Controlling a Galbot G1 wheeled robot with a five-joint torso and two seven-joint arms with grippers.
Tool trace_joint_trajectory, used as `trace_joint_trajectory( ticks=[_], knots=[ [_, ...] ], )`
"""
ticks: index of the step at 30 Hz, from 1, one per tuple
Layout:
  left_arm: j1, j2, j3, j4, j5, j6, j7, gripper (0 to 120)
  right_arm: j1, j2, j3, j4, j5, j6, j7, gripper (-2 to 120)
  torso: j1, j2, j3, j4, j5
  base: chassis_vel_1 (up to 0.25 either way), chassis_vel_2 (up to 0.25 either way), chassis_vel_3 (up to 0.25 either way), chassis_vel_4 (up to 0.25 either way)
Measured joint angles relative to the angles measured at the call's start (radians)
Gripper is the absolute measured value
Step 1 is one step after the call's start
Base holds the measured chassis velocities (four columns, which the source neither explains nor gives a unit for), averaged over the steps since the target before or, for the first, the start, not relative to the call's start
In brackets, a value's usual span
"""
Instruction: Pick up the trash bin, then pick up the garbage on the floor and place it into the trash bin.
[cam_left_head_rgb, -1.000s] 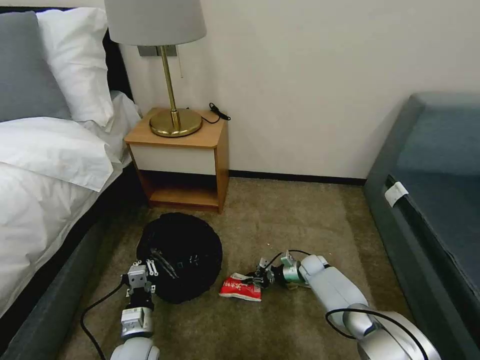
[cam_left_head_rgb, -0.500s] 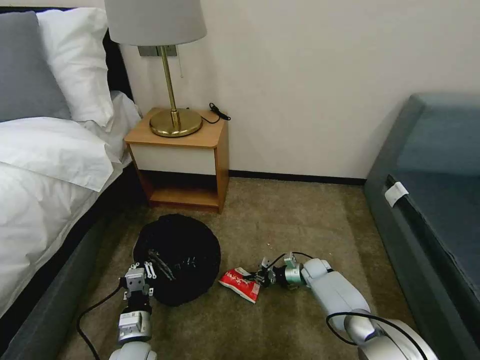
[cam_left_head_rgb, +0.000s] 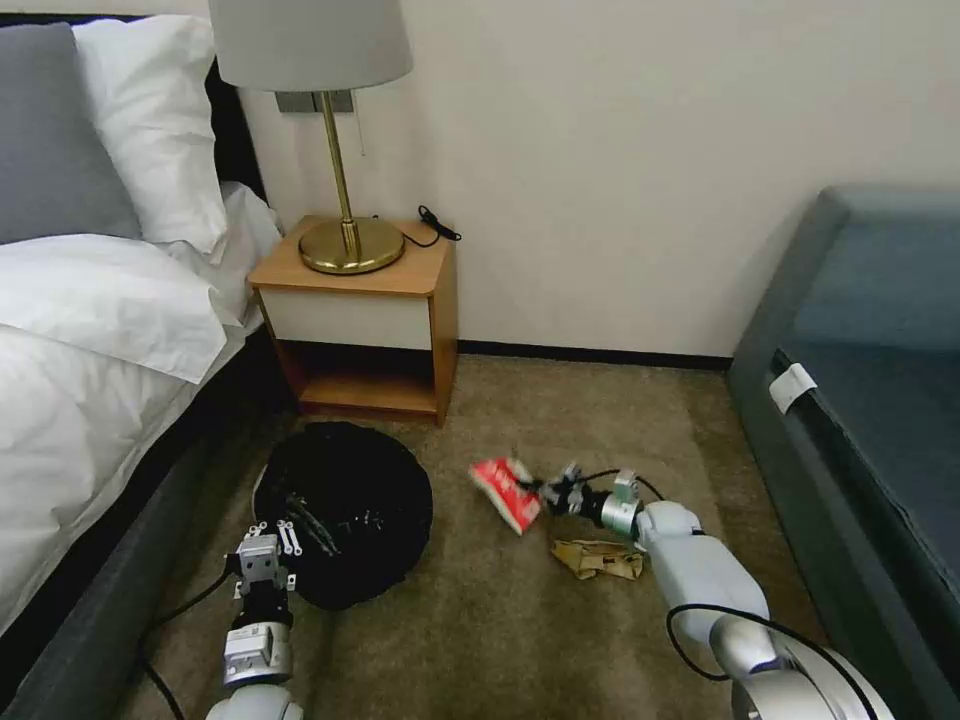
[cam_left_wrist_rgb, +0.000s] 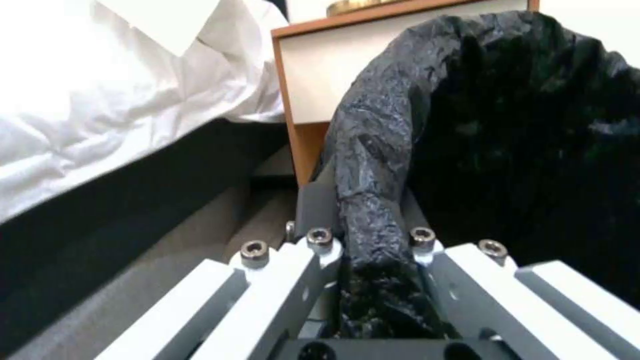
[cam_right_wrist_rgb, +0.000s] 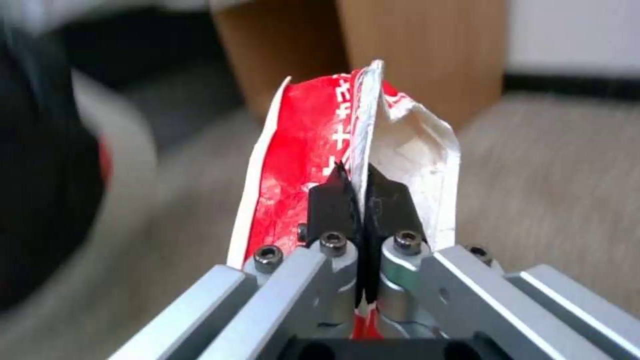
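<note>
The left gripper (cam_left_head_rgb: 268, 538) has its fingers (cam_left_wrist_rgb: 319, 250) closed on the near rim of the round low trash bin lined with wrinkly black plastic (cam_left_head_rgb: 345, 510); in the left wrist view the bag-covered rim (cam_left_wrist_rgb: 373, 200) runs straight up between the two fingers. Pinching rim and liner together looks like a way to keep the bin's mouth presented toward the other arm, so litter can be brought over it rather than carried far.

The right gripper (cam_left_head_rgb: 547, 492) has its fingers (cam_right_wrist_rgb: 333, 200) shut on the red-and-white crinkled snack bag (cam_left_head_rgb: 508, 492), clamped at one end, so the bag stands out beyond the fingertips on edge and appears clear of the carpet. The thin film folds around the grip and could slip or flap; a hold near its end leaves most of it free to drop once released. The bag is between the right fingers and the bin, a short way from the bin's rim and not yet over its opening.

Just behind the right fingers, beside the wrist, a crumpled brown paper wad (cam_left_head_rgb: 598, 558) lies on the carpet, not yet collected. Beyond both sets of fingers stands the wooden nightstand with a white drawer front (cam_left_head_rgb: 365, 320), carrying a brass lamp (cam_left_head_rgb: 350, 245). The bed with white linen (cam_left_head_rgb: 90, 340) flanks the left fingers closely, and a dark grey-blue sofa (cam_left_head_rgb: 860, 400) stands well apart from the right arm. Nothing lies on the carpet between the snack bag and the bin.
</note>
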Motion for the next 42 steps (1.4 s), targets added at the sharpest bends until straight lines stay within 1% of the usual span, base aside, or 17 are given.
trace_joint_trajectory(
  ticks=[1, 2, 4, 5, 8, 10, 12, 13, 15, 17, 19, 20, 22, 31, 36, 41, 42],
  knots=[
    [-0.001, -0.001, 0.002, 0.003, 0.001, -0.001, 0.000, 4, -0.010, 0.001, -0.003, 0.031, 0.037, 0.000, 0.009, 0, 0.000, 0.000, 0.000, 0.0000, -0.0001, 0.000, 0.000, 0.000, 0.000],
    [-0.001, -0.001, 0.002, 0.003, 0.001, -0.001, 0.000, 4, -0.010, 0.001, -0.003, 0.031, 0.037, 0.000, 0.009, 0, 0.000, 0.000, 0.000, 0.0000, -0.0001, 0.000, 0.000, 0.000, 0.000],
    [-0.002, -0.004, 0.007, 0.009, 0.006, -0.003, -0.003, 4, -0.048, -0.001, -0.041, 0.145, 0.124, -0.009, 0.043, 0, 0.000, 0.000, 0.000, -0.0001, 0.0000, 0.000, 0.000, 0.000, 0.000],
    [-0.002, -0.004, 0.007, 0.009, 0.006, -0.003, -0.003, 4, -0.048, -0.001, -0.041, 0.145, 0.124, -0.009, 0.043, 0, 0.000, 0.000, 0.000, -0.0001, 0.0000, 0.000, 0.000, 0.000, 0.000],
    [-0.004, -0.006, 0.015, 0.015, 0.016, -0.004, -0.008, 4, -0.108, -0.001, -0.112, 0.329, 0.200, -0.029, 0.077, 0, 0.000, 0.000, 0.000, 0.0000, -0.0002, 0.000, 0.000, 0.000, 0.000],
    [-0.005, -0.006, 0.016, 0.016, 0.017, -0.004, -0.009, 4, -0.118, 0.000, -0.126, 0.360, 0.209, -0.034, 0.081, 0, 0.000, 0.000, 0.000, 0.0000, -0.0001, 0.000, 0.000, 0.000, 0.000],
    [-0.007, -0.009, 0.019, 0.018, 0.022, -0.003, -0.017, 4, -0.171, 0.006, -0.187, 0.500, 0.232, -0.054, 0.099, 0, 0.000, 0.000, 0.000, 0.0001, -0.0001, 0.000, 0.000, 0.000, 0.000],
    [-0.007, -0.009, 0.019, 0.018, 0.022, -0.003, -0.017, 4, -0.171, 0.006, -0.187, 0.500, 0.232, -0.054, 0.099, 0, 0.000, 0.000, 0.000, 0.0001, -0.0001, 0.000, 0.000, 0.000, 0.000],
    [-0.007, -0.010, 0.020, 0.018, 0.023, -0.002, -0.019, 4, -0.208, 0.010, -0.230, 0.583, 0.244, -0.067, 0.107, 0, 0.000, 0.000, 0.000, 0.0001, 0.0000, 0.000, 0.000, 0.000, 0.000],
    [-0.008, -0.010, 0.020, 0.018, 0.024, -0.001, -0.020, 4, -0.226, 0.010, -0.247, 0.617, 0.247, -0.072, 0.112, 0, 0.000, 0.000, 0.000, 0.0003, -0.0001, 0.000, 0.000, 0.000, 0.000],
    [-0.010, -0.010, 0.019, 0.019, 0.024, 0.005, -0.023, 4, -0.274, 0.013, -0.297, 0.706, 0.246, -0.074, 0.111, 0, 0.000, 0.000, 0.000, 0.0000, 0.0000, 0.000, 0.000, 0.000, 0.000],
    [-0.010, -0.010, 0.019, 0.019, 0.024, 0.005, -0.023, 4, -0.274, 0.013, -0.297, 0.706, 0.246, -0.074, 0.111, 0, 0.000, 0.000, 0.000, 0.0000, 0.0000, 0.000, 0.000, 0.000, 0.000],
    [-0.012, -0.010, 0.019, 0.020, 0.024, 0.010, -0.025, 4, -0.309, 0.013, -0.335, 0.767, 0.240, -0.075, 0.107, 0, 0.000, 0.000, 0.000, 0.0001, -0.0001, 0.000, 0.000, 0.000, 0.000],
    [-0.012, -0.014, 0.023, 0.016, 0.024, 0.013, -0.027, 4, -0.354, 0.017, -0.379, 0.788, 0.205, -0.073, 0.096, 0, 0.000, 0.000, 0.000, 0.0000, 0.0000, 0.000, 0.000, 0.000, 0.000],
    [-0.007, -0.017, 0.026, 0.019, 0.027, 0.008, -0.027, 4, -0.378, 0.035, -0.395, 0.714, 0.143, -0.045, 0.096, 0, 0.000, 0.000, 0.000, 0.0000, 0.0001, 0.000, 0.000, 0.000, 0.000],
    [0.001, -0.021, 0.032, 0.019, 0.028, 0.004, -0.027, 4, -0.375, 0.070, -0.395, 0.611, 0.083, 0.006, 0.147, 0, 0.000, 0.000, 0.000, 0.0000, 0.0000, 0.000, 0.000, 0.000, 0.000],
    [0.001, -0.021, 0.032, 0.019, 0.028, 0.004, -0.027, 4, -0.375, 0.070, -0.395, 0.611, 0.083, 0.006, 0.147, 0, 0.000, 0.000, 0.000, 0.0000, 0.0000, 0.000, 0.000, 0.000, 0.000]
  ],
)
